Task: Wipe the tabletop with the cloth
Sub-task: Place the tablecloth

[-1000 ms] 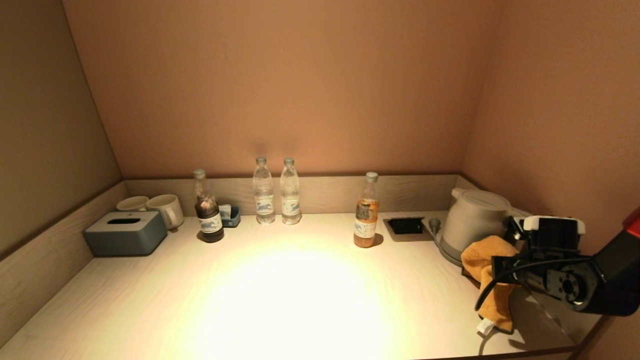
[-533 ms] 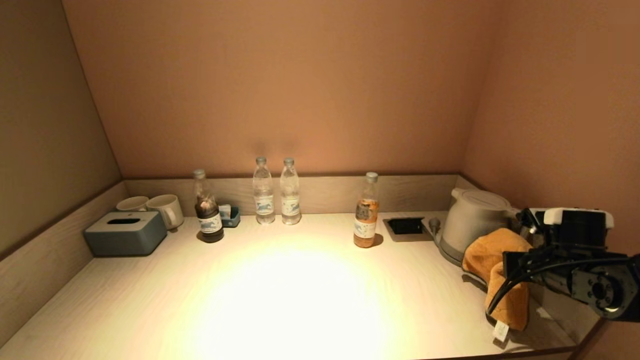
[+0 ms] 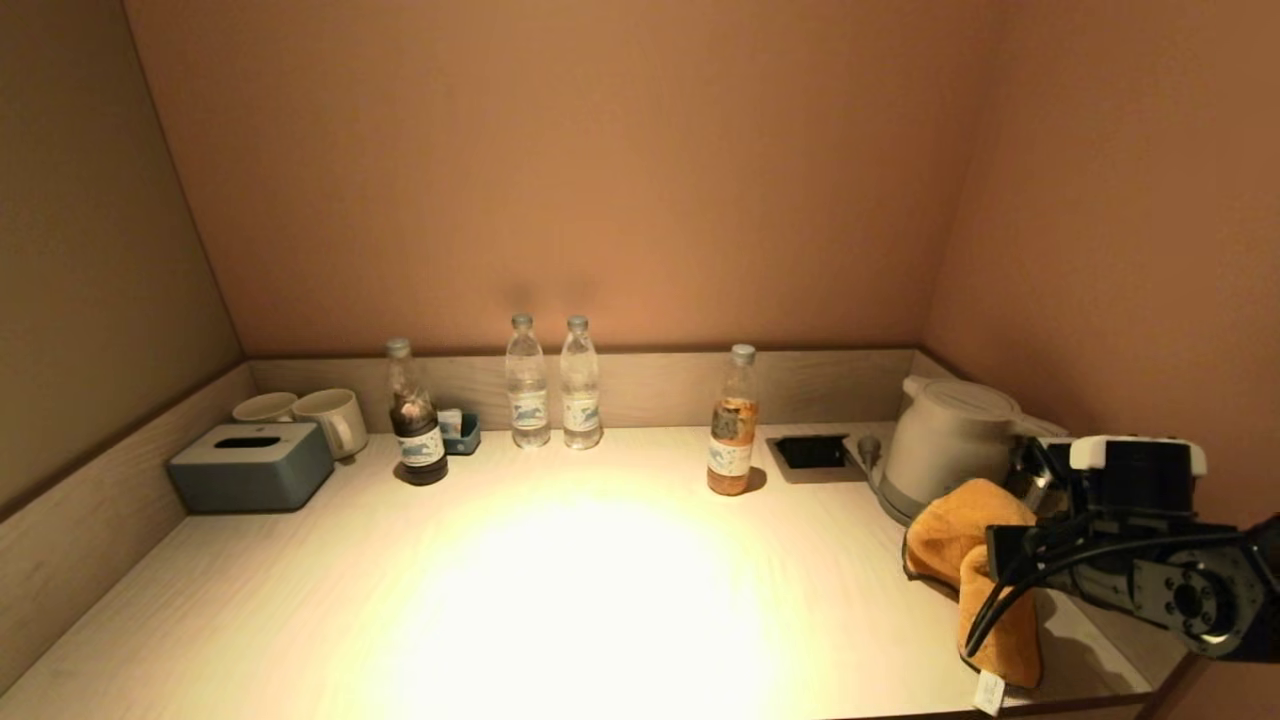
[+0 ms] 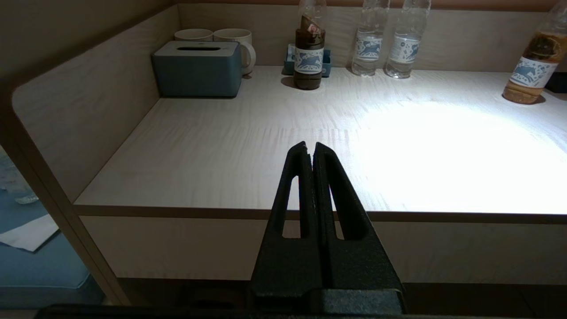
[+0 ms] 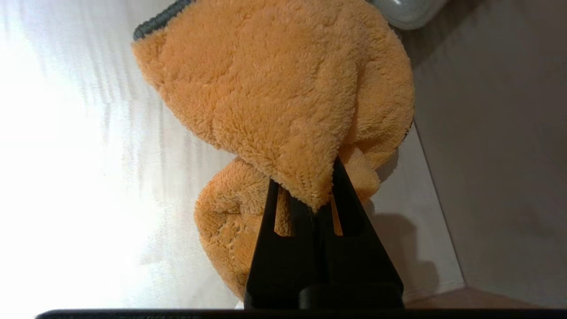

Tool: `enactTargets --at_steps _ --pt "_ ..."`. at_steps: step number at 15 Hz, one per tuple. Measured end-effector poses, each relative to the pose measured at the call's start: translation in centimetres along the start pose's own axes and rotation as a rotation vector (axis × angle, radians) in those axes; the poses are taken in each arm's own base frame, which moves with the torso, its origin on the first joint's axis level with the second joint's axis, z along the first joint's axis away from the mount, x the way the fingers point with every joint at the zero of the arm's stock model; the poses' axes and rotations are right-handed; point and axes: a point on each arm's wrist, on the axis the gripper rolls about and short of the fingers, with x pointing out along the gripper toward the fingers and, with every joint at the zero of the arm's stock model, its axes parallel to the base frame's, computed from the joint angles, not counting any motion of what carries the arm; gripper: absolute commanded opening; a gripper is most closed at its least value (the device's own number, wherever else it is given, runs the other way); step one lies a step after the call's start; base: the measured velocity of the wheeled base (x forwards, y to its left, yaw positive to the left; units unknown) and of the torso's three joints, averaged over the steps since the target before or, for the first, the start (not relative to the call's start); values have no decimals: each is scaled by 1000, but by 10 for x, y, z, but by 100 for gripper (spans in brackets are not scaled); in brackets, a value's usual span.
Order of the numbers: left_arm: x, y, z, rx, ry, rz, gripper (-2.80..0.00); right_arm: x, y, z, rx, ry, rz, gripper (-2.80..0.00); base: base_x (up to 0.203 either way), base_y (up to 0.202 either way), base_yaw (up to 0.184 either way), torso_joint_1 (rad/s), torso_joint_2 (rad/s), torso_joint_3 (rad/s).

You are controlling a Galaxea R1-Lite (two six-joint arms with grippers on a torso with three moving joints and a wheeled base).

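An orange fluffy cloth [image 3: 965, 540] hangs bunched at the right end of the pale wooden tabletop [image 3: 560, 590], its lower end touching the surface near the front edge. My right gripper [image 5: 310, 195] is shut on a fold of the cloth [image 5: 274, 97] and holds it just in front of the kettle. In the head view the right arm [image 3: 1150, 570] reaches in from the right. My left gripper [image 4: 309, 148] is shut and empty, parked off the table's front edge on the left side.
A white kettle [image 3: 945, 440] stands at the back right by a recessed socket [image 3: 812, 452]. An orange-drink bottle [image 3: 733, 425], two clear bottles [image 3: 552, 385], a dark bottle [image 3: 415, 415], two mugs [image 3: 305, 415] and a grey tissue box [image 3: 252, 465] line the back. Walls close three sides.
My right arm swung right with the cloth, then came back a little to the left. The cloth's lower end now trails nearer the front edge. The left arm has not moved.
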Motion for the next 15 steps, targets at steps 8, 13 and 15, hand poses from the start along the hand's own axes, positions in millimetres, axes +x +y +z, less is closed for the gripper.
enactTargets --at_steps 8,13,15 --pt "0 0 0 0 0 0 -280 5 4 0 -8 6 16 0 0 0 0 0 0 0" --pt "0 0 0 0 0 0 -280 3 4 0 -8 4 16 0 0 0 0 0 0 0" --pt "0 0 0 0 0 0 -280 -1 3 3 -6 -14 15 0 0 0 0 0 0 0"
